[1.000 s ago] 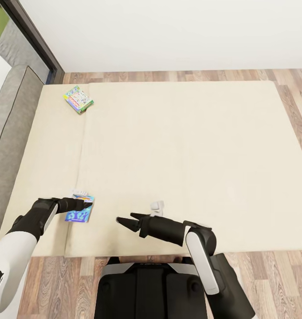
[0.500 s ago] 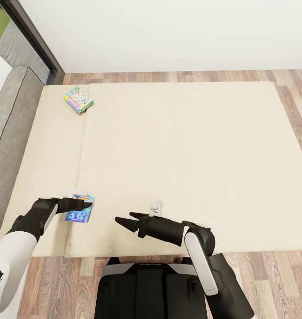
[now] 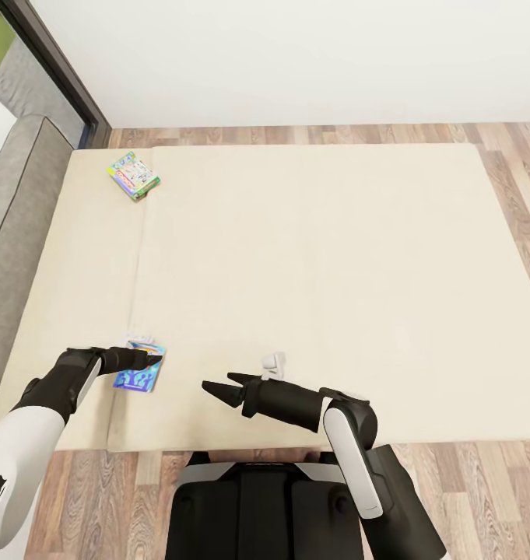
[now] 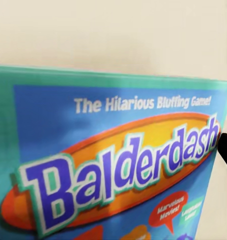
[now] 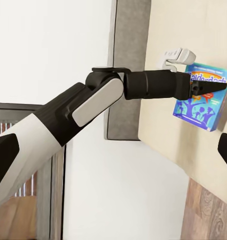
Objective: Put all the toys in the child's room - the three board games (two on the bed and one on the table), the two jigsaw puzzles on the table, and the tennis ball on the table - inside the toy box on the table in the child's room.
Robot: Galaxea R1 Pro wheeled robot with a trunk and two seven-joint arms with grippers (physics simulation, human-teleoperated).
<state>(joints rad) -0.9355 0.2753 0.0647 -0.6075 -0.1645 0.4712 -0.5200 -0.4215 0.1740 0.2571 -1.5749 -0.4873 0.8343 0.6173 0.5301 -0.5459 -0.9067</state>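
Two board games are being shown on the bed (image 3: 311, 257): the blue board game (image 3: 141, 375) near its front edge toward the headboard side, the green-white board game (image 3: 133, 175) near the far headboard-side corner. The left gripper (image 3: 157, 357) is being held at the blue box; whether it is touching or just above, and whether its fingers are clenched on it, cannot be told. The right gripper (image 3: 215, 384) is being kept released, empty, beside it. Against the earlier frames, only the camera view is being shifted; the arms are staying put

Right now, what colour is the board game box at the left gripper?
Mostly blue with a teal border and orange oval, on the flat Balderdash board game box; left wrist view shows it best.
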